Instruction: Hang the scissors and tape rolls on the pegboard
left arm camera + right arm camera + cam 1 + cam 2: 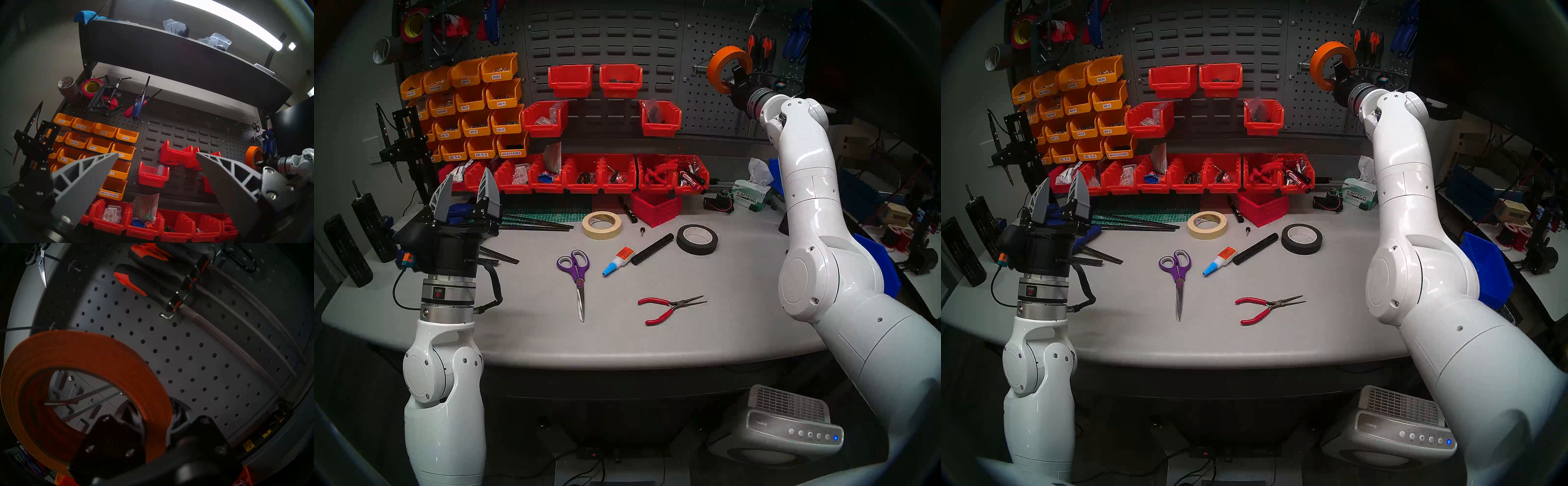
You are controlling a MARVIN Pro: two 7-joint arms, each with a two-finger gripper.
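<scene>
My right gripper [735, 80] is shut on the rim of the orange tape roll [717, 57] and holds it upright against the dark pegboard [704, 101] at the back right. In the right wrist view, a metal hook [79, 396] shows through the hole of the roll [85, 351]; I cannot tell whether the roll rests on it. The purple-handled scissors [577, 271] lie flat mid-table. The cream tape roll [602, 234] lies flat behind them. My left gripper [466, 190] is open and empty, pointing up over the table's left side.
A black tape roll [690, 249], a glue bottle [617, 259], a black cylinder [651, 249] and red pliers [667, 305] lie on the table. Red bins [585, 173] line the back, orange bins [466, 101] the left. Orange-and-black files [153, 277] hang to the right of the held roll.
</scene>
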